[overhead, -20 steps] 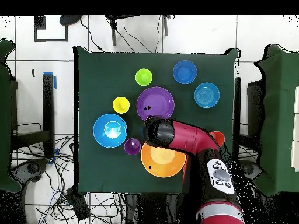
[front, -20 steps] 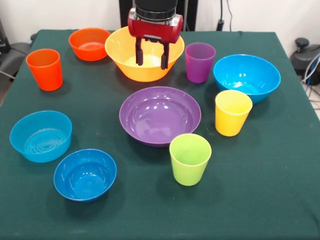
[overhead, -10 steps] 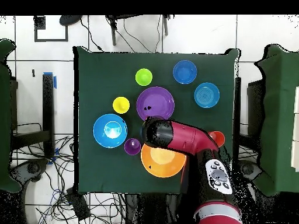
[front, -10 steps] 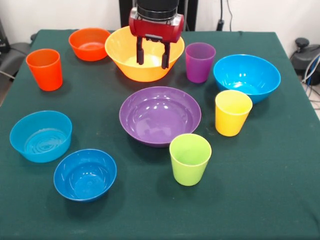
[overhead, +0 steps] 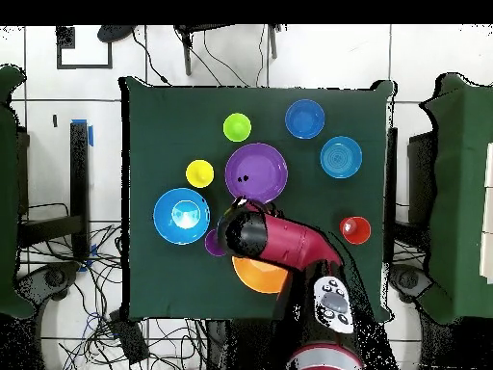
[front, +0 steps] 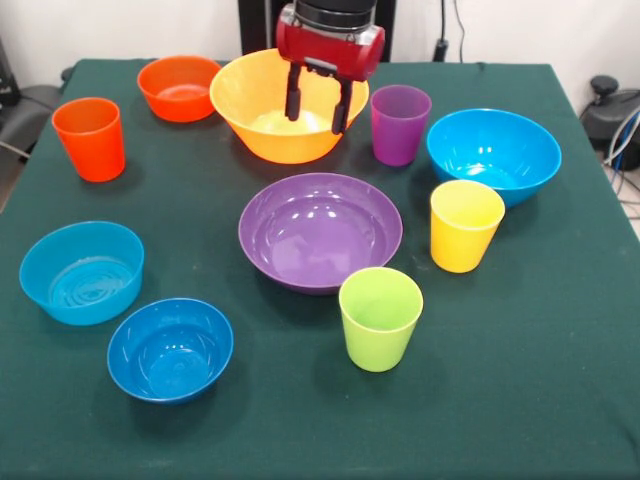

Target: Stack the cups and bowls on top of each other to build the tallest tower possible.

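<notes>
Bright, even light from above leaves soft shadows on the green table (front: 520,400), white glare spots inside the purple bowl (front: 320,232), and sharp focus throughout.

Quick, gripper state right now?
Gripper: open, holding nothing, fingers apart above the large orange-yellow plastic bowl.

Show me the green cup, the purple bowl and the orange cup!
lime green cup (front: 380,318), front view, its side wall.
purple bowl (front: 320,230), front view, its inside bottom.
orange cup (front: 90,138), front view, its side wall.
</notes>
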